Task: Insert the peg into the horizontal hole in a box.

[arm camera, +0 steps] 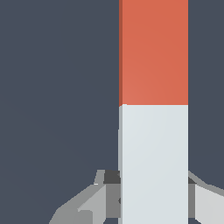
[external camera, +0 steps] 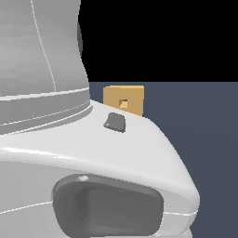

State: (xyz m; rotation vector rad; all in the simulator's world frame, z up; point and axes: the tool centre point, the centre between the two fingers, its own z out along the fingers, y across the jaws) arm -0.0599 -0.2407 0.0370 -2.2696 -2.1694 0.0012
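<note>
Dark slate-blue ground fills both views, and in the exterior view it meets a flat black backdrop along a level line. Most of that view is taken up by the white arm (external camera: 69, 148), seen very close: a broad rounded shell with a grey recessed panel low down and a small dark grey button on its upper slope. Behind the arm's shoulder we see the box (external camera: 125, 98), a tan block standing on the surface (external camera: 204, 121), its lower left part covered by the arm. The hole (external camera: 123, 103) shows as a small square opening in the face turned toward the camera, looking darker in part. We cannot see the peg or the jaws in this view. In the wrist view the peg (arm camera: 154, 109) dominates as a slim square bar running the full height of the picture, orange-red on the far half and pale grey-white on the near half, the two colours meeting at a straight line near mid-length. The jaws (arm camera: 153, 197) sit at the pale end, a grey finger (arm camera: 92, 201) on one side and another on the other side, each pressed against the bar's flank, so we note them clamped on the peg. Neither box nor hole appears in the wrist view, only bare slate ground around the bar.
</note>
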